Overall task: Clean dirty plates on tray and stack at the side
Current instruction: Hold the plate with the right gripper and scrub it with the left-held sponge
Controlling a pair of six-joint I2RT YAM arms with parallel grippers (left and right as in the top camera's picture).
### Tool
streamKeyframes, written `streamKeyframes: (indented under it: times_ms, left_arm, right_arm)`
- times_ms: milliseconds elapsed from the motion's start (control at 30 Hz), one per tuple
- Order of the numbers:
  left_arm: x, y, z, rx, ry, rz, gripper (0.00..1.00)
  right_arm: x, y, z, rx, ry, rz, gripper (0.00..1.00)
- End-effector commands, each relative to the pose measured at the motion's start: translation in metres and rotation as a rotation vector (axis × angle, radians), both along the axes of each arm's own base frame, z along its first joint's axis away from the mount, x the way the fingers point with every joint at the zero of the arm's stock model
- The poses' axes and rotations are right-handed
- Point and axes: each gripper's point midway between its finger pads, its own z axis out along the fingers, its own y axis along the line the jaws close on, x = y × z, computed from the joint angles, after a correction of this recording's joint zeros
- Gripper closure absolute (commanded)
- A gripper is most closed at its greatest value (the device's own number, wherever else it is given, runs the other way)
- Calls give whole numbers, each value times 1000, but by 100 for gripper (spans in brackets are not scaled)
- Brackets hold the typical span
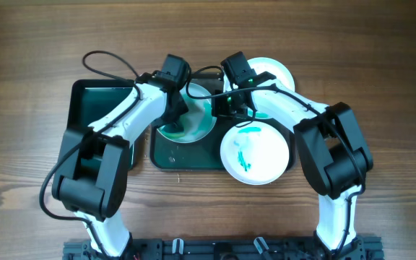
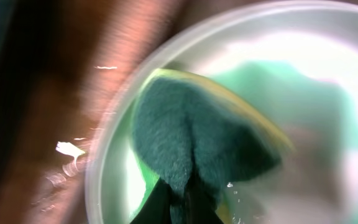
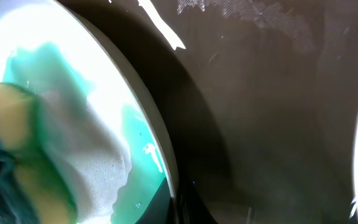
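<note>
Plate (image 1: 205,115), teal-smeared and foamy, lies under sponge (image 2: 191,137) in left claw (image 2: 178,208).

Robotics lab bench. Two white-and-black robot arms (image 1: 132,108) fixed to black rail (image 1: 215,249) at edge of wood-grain table (image 1: 27,58); loose cable (image 1: 107,59) looping off one; teal-smeared white plates (image 1: 267,155) laid out between them.

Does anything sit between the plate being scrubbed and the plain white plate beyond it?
Yes: the right pincer and its arm lie across that gap, by the scrubbed plate at its right rim, short of the plain plate.
</note>
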Motion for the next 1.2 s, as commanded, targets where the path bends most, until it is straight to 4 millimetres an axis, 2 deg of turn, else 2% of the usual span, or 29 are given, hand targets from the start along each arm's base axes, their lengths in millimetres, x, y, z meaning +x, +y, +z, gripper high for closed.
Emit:
streamKeyframes:
  times_ms: [0,67,133,267,400,467,567,633,733,833,900,967,1033,1167]
  left_arm:
    - [-31,-91,21,-454,61,-494,96]
    - [-31,-99,23,-477,44,-529,96]
    - [-16,-94,21,-417,-7,-494,96]
    - [11,-49,11,-191,-65,-238,96]
    - [31,3,14,61,-156,-20,96]
    - [30,26,17,164,-176,81,96]
    - [12,40,15,213,-125,180,96]
    - [0,33,10,181,-68,163,96]
    - [-20,-18,1,-22,54,-42,96]
    - [-34,-72,6,-235,90,-307,96]
    - [-37,-91,10,-304,74,-410,96]
    - [-30,-95,11,-306,41,-419,96]
    - [-17,-89,12,-267,-9,-404,96]
    - [18,-45,12,-45,-130,-231,96]
  right_arm:
    - [-7,-3,-18,-20,47,-7,96]
    - [-8,-4,-18,-21,45,-1,96]
    - [-8,-3,-17,-19,43,13,96]
    - [-9,-3,-17,-18,42,20,96]
    - [-9,-3,-17,-18,42,19,96]
    - [-9,-3,-17,-18,41,20,96]
    - [-9,-3,-17,-18,40,23,96]
    - [-8,-3,-17,-17,38,22,96]
    - [-8,-3,-17,-17,37,22,96]
    - [-8,-2,-17,-16,38,23,96]
    - [-9,-2,-17,-10,41,26,96]
    - [-10,-2,-17,-11,44,26,96]
    - [-10,-2,-17,-12,45,26,96]
    - [-10,-2,-17,-12,45,26,96]
